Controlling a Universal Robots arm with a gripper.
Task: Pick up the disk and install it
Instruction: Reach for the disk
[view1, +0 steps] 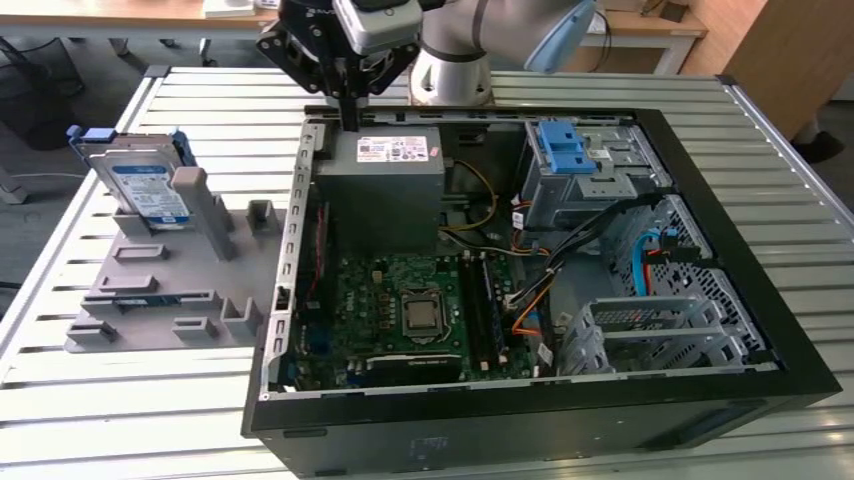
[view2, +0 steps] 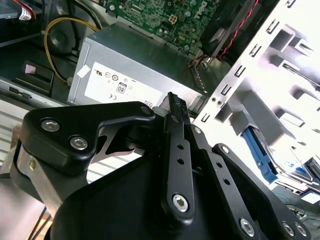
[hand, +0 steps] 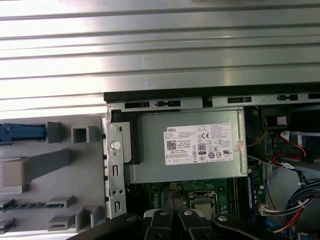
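The disk (view1: 144, 182), a silver drive with a white-and-blue label in a blue bracket, stands on edge in the grey holder (view1: 160, 290) at the exterior view's left, beside the open computer case (view1: 534, 420). My gripper (view1: 350, 118) hangs over the case's back corner, above the edge of the grey power-supply box (view1: 380, 190) and apart from the disk. Its fingers are pressed together with nothing between them, as both wrist views show (view2: 174, 100) (hand: 172, 216). The disk's blue bracket (hand: 20, 132) shows in the first wrist view, and its blue edge (view2: 260, 150) in the second.
Inside the case lie the motherboard (view1: 414, 305), loose cables (view1: 534, 260) and a drive cage with a light-blue latch (view1: 567, 150). A silver bracket cage (view1: 641, 330) sits toward the exterior view's right. The slatted metal table (view1: 134, 400) carries everything.
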